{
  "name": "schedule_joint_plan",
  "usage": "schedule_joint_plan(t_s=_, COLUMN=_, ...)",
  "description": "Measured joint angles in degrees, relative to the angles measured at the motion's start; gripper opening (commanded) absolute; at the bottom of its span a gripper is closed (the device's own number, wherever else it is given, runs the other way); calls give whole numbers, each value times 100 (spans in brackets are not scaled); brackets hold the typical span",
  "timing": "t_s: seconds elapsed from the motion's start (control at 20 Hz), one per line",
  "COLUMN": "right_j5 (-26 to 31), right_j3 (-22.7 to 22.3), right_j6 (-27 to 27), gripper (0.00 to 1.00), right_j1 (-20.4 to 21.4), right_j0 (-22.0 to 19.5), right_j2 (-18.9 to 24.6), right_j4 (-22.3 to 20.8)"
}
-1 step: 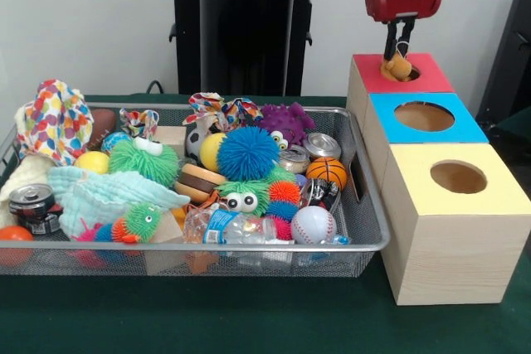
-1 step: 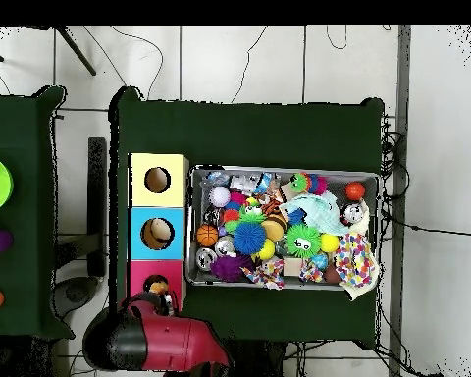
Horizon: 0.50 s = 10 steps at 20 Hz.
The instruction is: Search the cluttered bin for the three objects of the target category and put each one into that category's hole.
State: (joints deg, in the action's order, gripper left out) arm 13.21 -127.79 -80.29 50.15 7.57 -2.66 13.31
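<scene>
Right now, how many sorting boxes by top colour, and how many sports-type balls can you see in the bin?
Red-topped box: 1
Blue-topped box: 1
Yellow-topped box: 1
Basketball: 1
Baseball: 1
Soccer ball: 1
American football: 1
Total: 7

Others may be buried in the bin. The gripper holds a tan object over the red box's hole.

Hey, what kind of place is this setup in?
Likely a robotics lab test bench: a red and black gripper over three wooden boxes with coloured holed tops, and a wire mesh bin of toys on green cloth.
</scene>
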Motion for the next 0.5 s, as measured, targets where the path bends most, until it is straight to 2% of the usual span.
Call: schedule_joint_plan(t_s=0.5, right_j5=83, right_j3=-41, right_j6=-1, gripper=0, right_j1=9, right_j0=-130, right_j2=50, right_j4=175)
